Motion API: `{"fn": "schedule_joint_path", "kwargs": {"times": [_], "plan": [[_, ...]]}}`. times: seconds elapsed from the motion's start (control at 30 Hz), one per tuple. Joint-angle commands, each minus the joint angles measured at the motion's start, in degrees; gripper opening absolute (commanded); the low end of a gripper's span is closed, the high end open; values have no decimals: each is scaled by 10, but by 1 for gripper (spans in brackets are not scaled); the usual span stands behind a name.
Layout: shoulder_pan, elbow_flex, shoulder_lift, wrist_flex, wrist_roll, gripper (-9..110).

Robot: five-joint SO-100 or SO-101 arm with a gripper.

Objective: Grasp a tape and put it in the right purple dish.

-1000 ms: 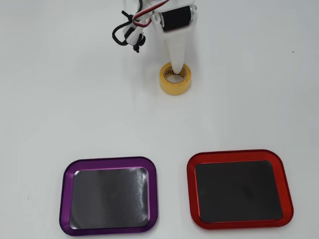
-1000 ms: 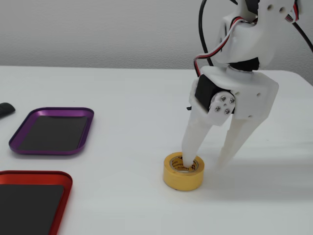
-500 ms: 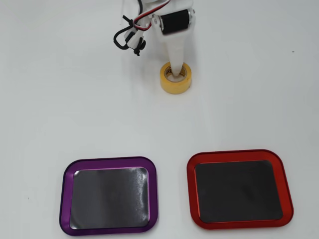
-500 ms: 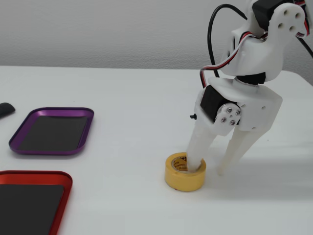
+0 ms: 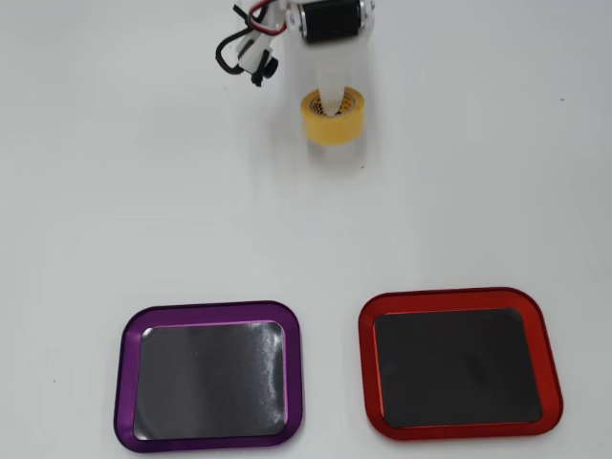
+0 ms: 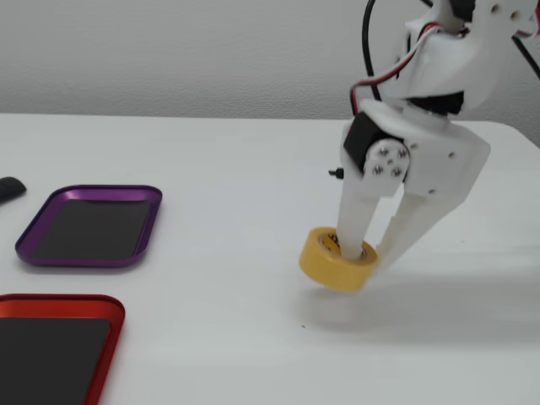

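Pinching the tape [image 6: 339, 260], the end effector [image 6: 364, 253] has one finger inside the core, one outside.

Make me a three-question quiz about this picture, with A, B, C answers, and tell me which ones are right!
1. Where is the tape?
A. In the purple tray
B. At the gripper, away from both trays
C. In the red tray

2. How many trays are on the table?
A. One
B. Two
C. Three

3. How does the gripper meet the tape?
A. One finger in the hole, one outside the roll
B. Hanging high above it
C. Both fingers inside the hole

Answers:
1. B, the yellow roll sits under the arm, far from the trays.
2. B, only the purple dish and the red tray show, both empty.
3. A, the fixed view shows one finger through the core, the other outside.
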Motion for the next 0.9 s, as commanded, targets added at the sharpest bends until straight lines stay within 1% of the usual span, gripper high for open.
{"fn": "schedule_joint_path", "kwargs": {"times": [0.0,0.1,0.17,0.23,0.33,0.43,0.53,0.6,0.73,0.87], "plan": [[-3,-26,137,9,38,0],[-1,-20,246,-12,25,0],[3,-4,303,-54,-15,0],[6,47,356,-103,-56,0],[6,160,414,-210,-100,-1],[14,284,452,-359,-125,-1],[48,373,458,-512,-130,-1],[54,402,456,-570,-129,-1],[59,396,406,-590,-128,-1],[61,325,300,-598,-123,-1]]}}
